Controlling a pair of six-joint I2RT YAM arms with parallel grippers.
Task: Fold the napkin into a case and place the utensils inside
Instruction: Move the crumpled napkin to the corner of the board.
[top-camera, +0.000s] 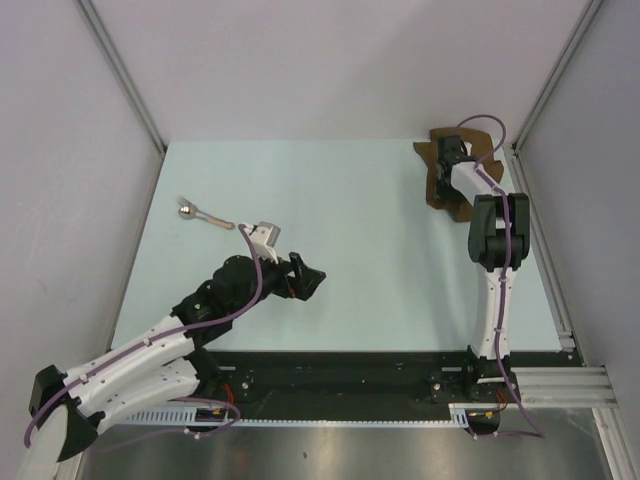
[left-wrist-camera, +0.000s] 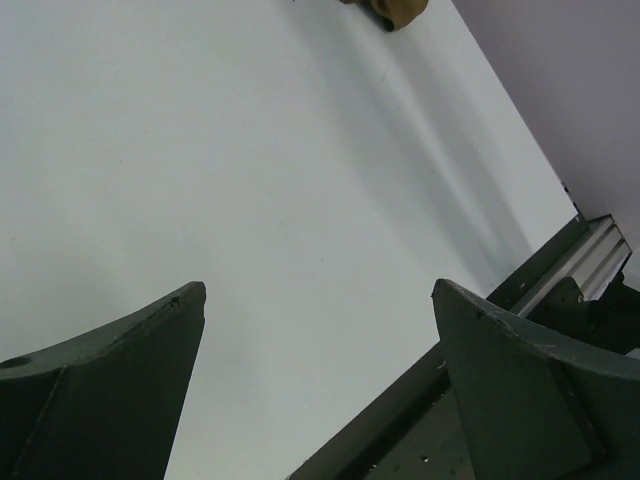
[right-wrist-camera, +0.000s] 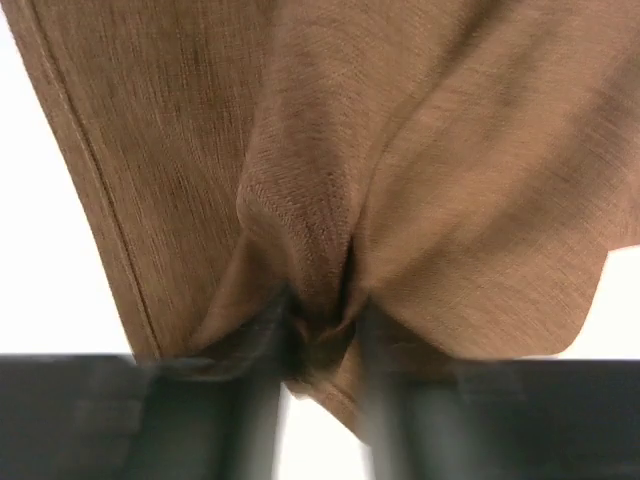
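Note:
The dark-brown napkin (top-camera: 436, 187) lies rumpled at the table's far right corner. My right gripper (top-camera: 449, 156) is down on it. In the right wrist view the cloth (right-wrist-camera: 400, 150) is bunched into a ridge pinched between the two blurred fingers, so the right gripper (right-wrist-camera: 318, 320) is shut on the napkin. Two utensils (top-camera: 192, 211), a spoon and a fork with slim tan handles, lie together at the far left of the table. My left gripper (top-camera: 305, 282) hovers open over the near-middle. Nothing but bare table shows between its fingers (left-wrist-camera: 130, 370). A brown corner of the napkin (left-wrist-camera: 395, 10) shows far off.
White walls close in the light table (top-camera: 340, 220) on the left, back and right. An aluminium rail (top-camera: 548, 275) runs along the right edge. A black base strip (top-camera: 340, 370) lines the near edge by the arm mounts.

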